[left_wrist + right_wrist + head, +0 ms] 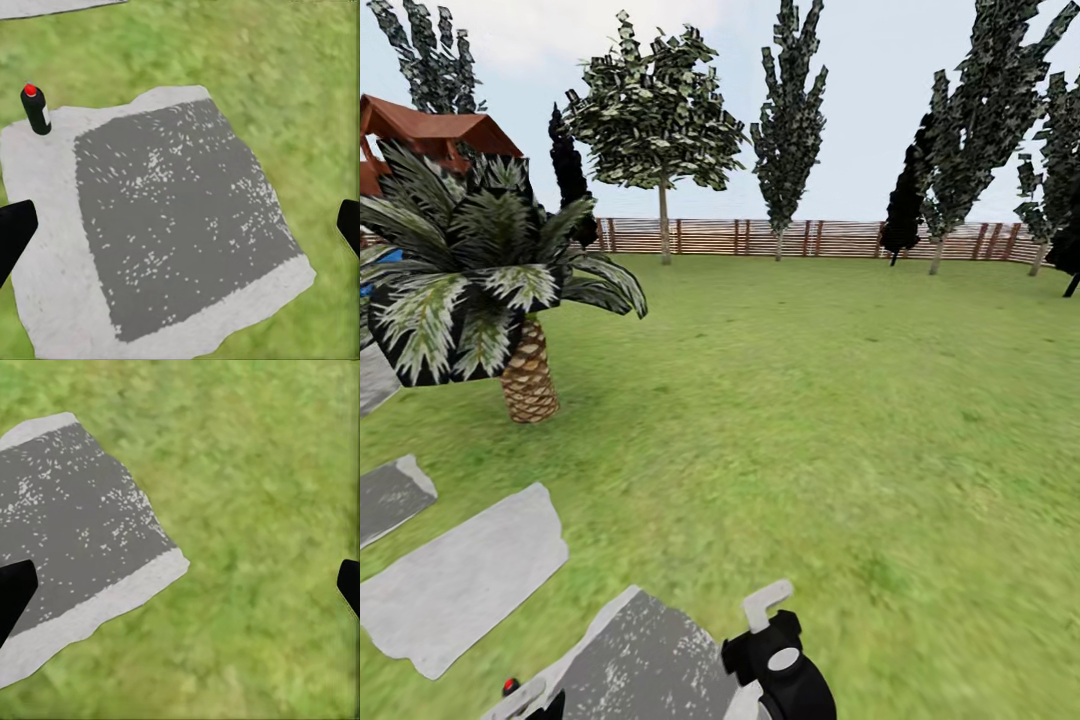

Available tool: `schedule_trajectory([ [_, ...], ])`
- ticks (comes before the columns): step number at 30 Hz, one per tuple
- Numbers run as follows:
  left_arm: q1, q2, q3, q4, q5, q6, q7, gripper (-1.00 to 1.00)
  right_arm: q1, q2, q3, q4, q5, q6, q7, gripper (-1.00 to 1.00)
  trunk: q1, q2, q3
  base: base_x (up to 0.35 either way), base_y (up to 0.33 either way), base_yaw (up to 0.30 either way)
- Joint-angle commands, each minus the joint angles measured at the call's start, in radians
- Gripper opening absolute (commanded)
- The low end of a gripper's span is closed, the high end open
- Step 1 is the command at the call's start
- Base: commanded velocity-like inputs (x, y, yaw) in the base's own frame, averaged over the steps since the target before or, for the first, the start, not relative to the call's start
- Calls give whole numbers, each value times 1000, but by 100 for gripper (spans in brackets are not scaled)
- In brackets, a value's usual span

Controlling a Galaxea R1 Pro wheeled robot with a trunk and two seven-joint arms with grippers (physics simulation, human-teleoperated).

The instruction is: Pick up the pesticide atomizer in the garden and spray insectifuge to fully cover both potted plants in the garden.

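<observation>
Atomizer (35,109) beyond spread left tool (180,229)

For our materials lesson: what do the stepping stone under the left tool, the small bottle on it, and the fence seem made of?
Stepping stone: looks like matte stone, dark speckled face, pale rough rim. Small bottle: probably smooth plastic, dark body, red cap; too small to be sure. Fence: seemingly wood, brown horizontal slats on posts.

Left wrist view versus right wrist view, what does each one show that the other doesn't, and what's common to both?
The left wrist view alone has a small dark bottle with a red cap, upright at one corner of a stepping stone, seen whole. The right wrist view alone has a wide stretch of lawn beside a stone's edge. Both share grey speckled stone with a pale border, grass, and two dark fingers spread wide at the frame edges, holding nothing.
</observation>
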Motion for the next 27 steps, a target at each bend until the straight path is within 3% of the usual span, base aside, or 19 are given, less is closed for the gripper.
schedule_trajectory([
  [1,0,0,0,0,0,0,-2,100,0,-1,-1,0,0,1,1,100,0,0,0,259,-194,193],
  [6,0,10,1,-14,2,4,-8,100,0,-7,-4,-1,-1,-8,5,100,0,0,-2,305,-48,247],
  [10,0,16,3,-39,-1,90,-5,100,0,-1,0,-2,-1,-7,4,100,0,0,-2,320,2,267],
  [19,-2,20,6,-48,-4,104,-5,100,0,2,26,-2,-1,-7,2,100,0,0,-2,304,141,269],
  [21,-27,21,5,-74,-7,118,-4,100,0,1,30,-2,-1,-6,2,100,0,0,-2,291,165,269],
  [23,-70,21,5,-115,-11,195,1,100,0,1,31,-2,-1,-5,2,100,0,0,-2,273,136,269],
  [26,-132,12,1,-182,-30,389,53,100,0,0,28,-2,-1,-2,1,100,0,0,-2,115,50,269],
  [27,-139,11,1,-188,-34,402,69,100,0,0,28,-2,-1,-1,1,100,0,0,-2,46,20,269],
])
